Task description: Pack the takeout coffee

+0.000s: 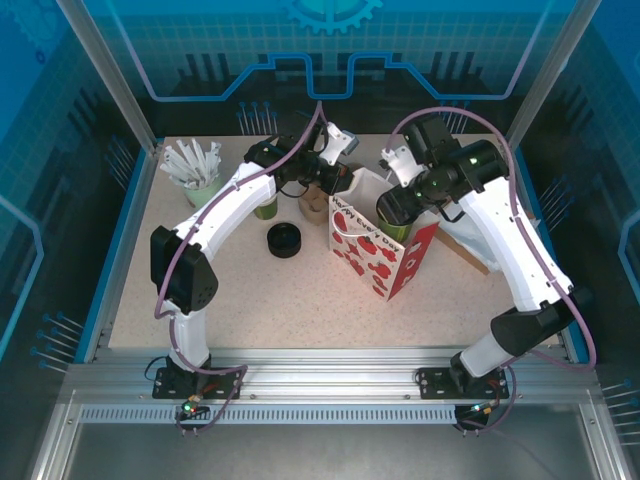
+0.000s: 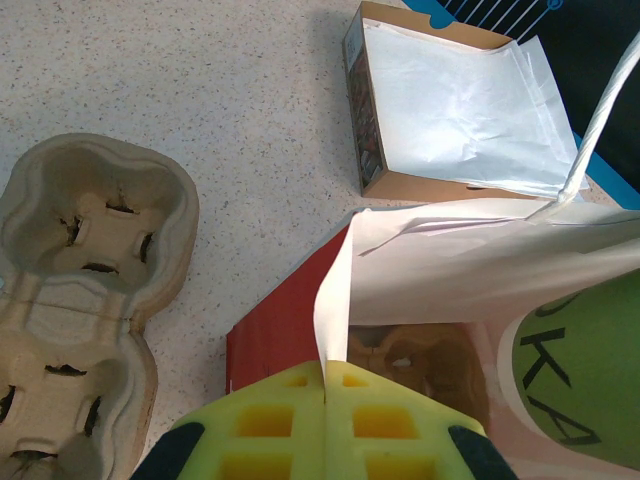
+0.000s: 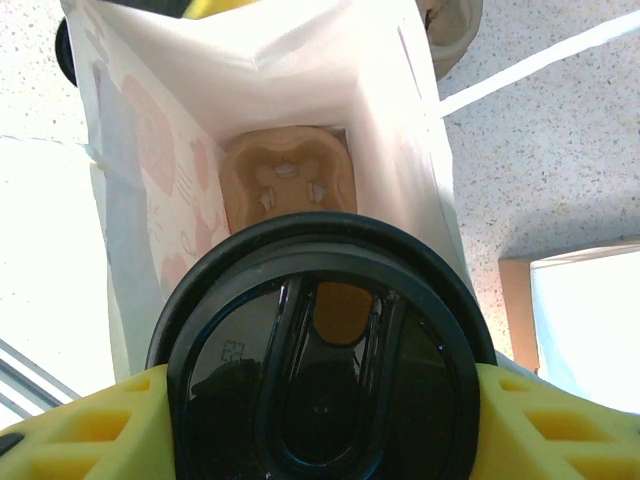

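Observation:
The takeout coffee is an olive-green cup with a black lid. My right gripper is shut on it, a yellow finger on each side of the lid. It hangs over the open mouth of a white paper bag with red prints. A brown pulp cup carrier lies at the bag's bottom. My left gripper is shut on the bag's upper rim, holding that side out. From above, the left gripper is at the bag's far left corner and the right gripper at its right.
Spare pulp carriers lie left of the bag. A pile of black lids sits in front of the left arm, with a cup of white stirrers at the far left. A cardboard box of white paper lies right of the bag.

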Motion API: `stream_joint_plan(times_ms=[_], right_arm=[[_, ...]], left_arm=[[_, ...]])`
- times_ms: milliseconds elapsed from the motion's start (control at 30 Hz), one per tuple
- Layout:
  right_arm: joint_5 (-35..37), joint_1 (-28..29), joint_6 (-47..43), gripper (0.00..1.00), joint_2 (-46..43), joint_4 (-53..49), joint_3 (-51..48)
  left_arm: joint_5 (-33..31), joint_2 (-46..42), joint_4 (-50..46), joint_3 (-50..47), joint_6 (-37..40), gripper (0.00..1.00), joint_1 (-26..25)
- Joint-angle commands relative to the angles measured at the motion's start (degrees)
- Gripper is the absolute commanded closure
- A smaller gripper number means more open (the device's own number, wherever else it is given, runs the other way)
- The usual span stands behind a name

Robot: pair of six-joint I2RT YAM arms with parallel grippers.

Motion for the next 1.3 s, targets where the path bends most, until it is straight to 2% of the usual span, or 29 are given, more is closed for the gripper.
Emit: stream_joint_plan(times_ms=[0,600,1267], right_arm=[[-1.31,-0.93,0.64,0.64,-1.8,1.93,-0.65],[-2.03,-1.03,1.66,0.64,-3.63,8.71,-13.94],[0.17,-0.49,0.82,0.64,-2.99,11.26,-19.72]], left_arm=[[-0.6,-0.13,-4.02,-0.55,1.19,1.0,0.34],[-0.43,-0.17,-4.03,-0.65,1.11,1.0,0.33],[-0.42,-0.13,-3.89,-0.72,1.1,1.0,0.32]])
